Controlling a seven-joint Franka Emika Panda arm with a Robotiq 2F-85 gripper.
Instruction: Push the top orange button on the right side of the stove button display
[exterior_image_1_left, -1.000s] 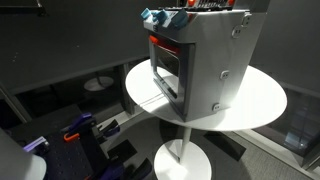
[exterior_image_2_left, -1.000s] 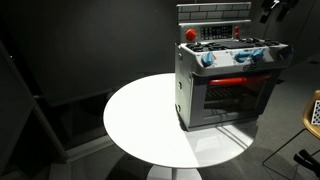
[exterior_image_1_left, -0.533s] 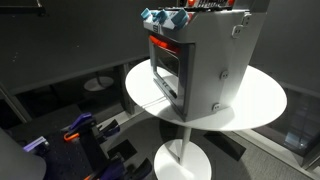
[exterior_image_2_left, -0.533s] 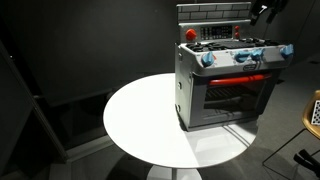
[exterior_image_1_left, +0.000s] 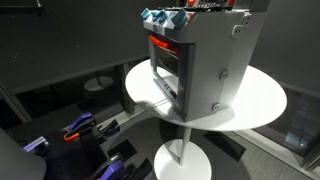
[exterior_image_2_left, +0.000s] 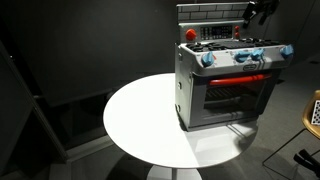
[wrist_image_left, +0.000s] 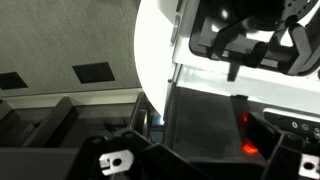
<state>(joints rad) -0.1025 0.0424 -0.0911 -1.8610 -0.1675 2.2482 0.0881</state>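
We are looking at the stove (exterior_image_2_left: 225, 90) sitting on the white table (exterior_image_2_left: 140, 120), near the table's edge, its dark door facing the camera in an exterior view. Another exterior view is showing its grey side (exterior_image_1_left: 215, 60) and the table (exterior_image_1_left: 262, 100) under it. The gripper (exterior_image_2_left: 260, 10) is hovering beside the top of the stove's back panel, above the blue knobs (exterior_image_2_left: 245, 55). In the wrist view the gripper (wrist_image_left: 264, 68) is showing 2 fingers (wrist_image_left: 231, 58) standing apart, gripping nothing, over the stove (wrist_image_left: 205, 125). The orange button is visible on the back panel.
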